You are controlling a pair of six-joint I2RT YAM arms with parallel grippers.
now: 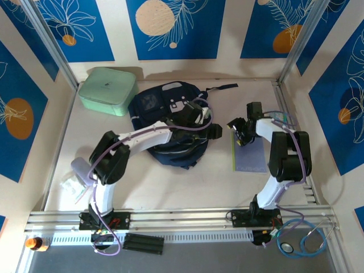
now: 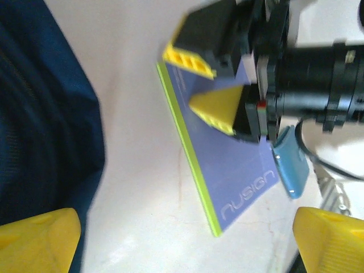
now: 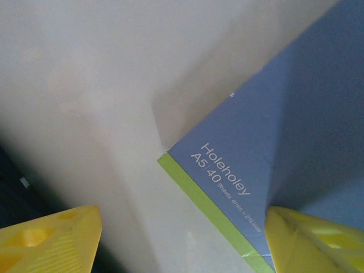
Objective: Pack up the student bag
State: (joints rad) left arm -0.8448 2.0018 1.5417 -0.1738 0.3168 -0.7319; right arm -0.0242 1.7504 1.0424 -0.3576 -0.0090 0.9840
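Note:
The student bag, navy with white patches on its front pocket, lies at the middle of the table; its dark fabric also fills the left of the left wrist view. A purple-blue notebook with a lime-green spine lies flat to the right of it. My right gripper hovers open over the notebook's far left corner, one yellow finger above the cover and the other above bare table. My left gripper reaches across the bag and stands open, empty, facing the notebook and the right gripper.
A mint-green case sits at the back left beside the bag. A small light-blue item lies just past the notebook. A clear plastic packet rests at the front left. Metal frame posts and rails border the table.

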